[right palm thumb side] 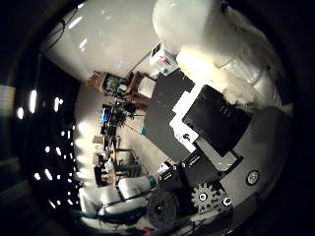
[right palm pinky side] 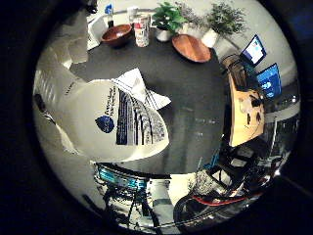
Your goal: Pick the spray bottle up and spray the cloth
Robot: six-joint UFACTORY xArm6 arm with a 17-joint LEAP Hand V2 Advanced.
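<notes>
Spray bottle (right palm pinky side: 110,122) fills much of the little finger side palm view, so it sits hard against the palm of the robot hand (right palm thumb side: 211,123); white body, printed label facing the camera, raised clear above the dark table (right palm pinky side: 195,112). The thumb side palm view shows the bottle's white upper part running across the black and white finger parts, which appear wrapped round it; judged clamped on the bottle, though the fingertips themselves are not visible. Long axis of the bottle lies along the palm, its narrower end toward the table edge near the brown bowl (right palm pinky side: 117,34); the nozzle itself cannot be made out, so which way it points cannot be told. Cloth (right palm pinky side: 142,88), white and rumpled, lies flat on the table just past the bottle's far edge, partly hidden behind it, so roughly beneath and slightly ahead of the palm. Farther out along the table's far side: a can (right palm pinky side: 142,29), a potted plant (right palm pinky side: 166,19), a wooden plate (right palm pinky side: 190,48). Judgement: pickup looks done; the coming move turns on bringing the nozzle end round toward the cloth, then pressing the trigger.
</notes>
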